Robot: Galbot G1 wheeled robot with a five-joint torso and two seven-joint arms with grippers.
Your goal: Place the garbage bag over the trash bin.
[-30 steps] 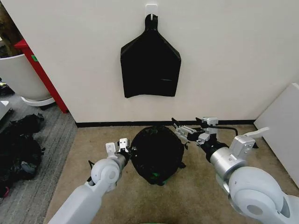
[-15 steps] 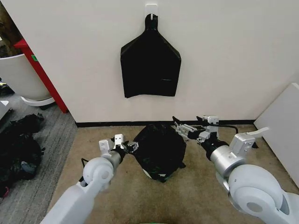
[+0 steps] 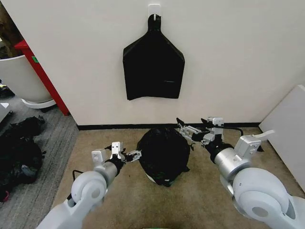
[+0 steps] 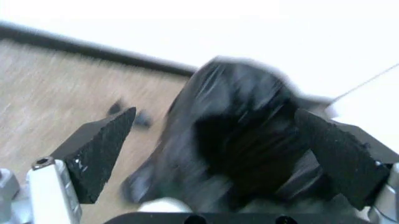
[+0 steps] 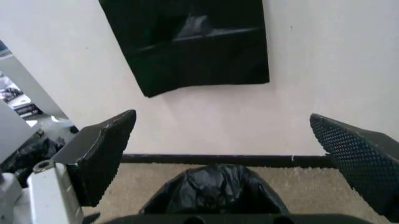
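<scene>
Your left pincer (image 3: pixel 129 155) hangs low over the carpet floor (image 3: pixel 200 191), just beside the left side of the garbage bag (image 3: pixel 163 151), and its two dark fingers (image 4: pixel 100 151) stand wide apart with nothing between them. Your right pincer (image 3: pixel 187 130) is at the far right side of the same bag, near the black baseboard (image 3: pixel 114 127); its jaws are spread as well and they grip nothing. In the head view its tips reach to the upper edge of the bag, but you cannot tell if they touch the plastic.

From large to small, you see this. The white wall (image 3: pixel 228 62) closes the scene behind, and on it a flat black bag bunch (image 3: pixel 153 71) hangs from a hook, pinched to a narrow neck at the top. At the far left edge stands a large white tub (image 3: pixel 21 78) beside a red frame (image 3: pixel 40 71), and below it a dark heap (image 3: pixel 19 152) lies on the grey floor. A white board (image 3: pixel 286 124) leans at the right edge.

The garbage bag sits in the middle of the carpet between your two arms, glossy and crinkled, draped as a round dome. Under its near edge a thin part of the white trash bin (image 3: pixel 151 178) shows; the bag covers the rest of it.
</scene>
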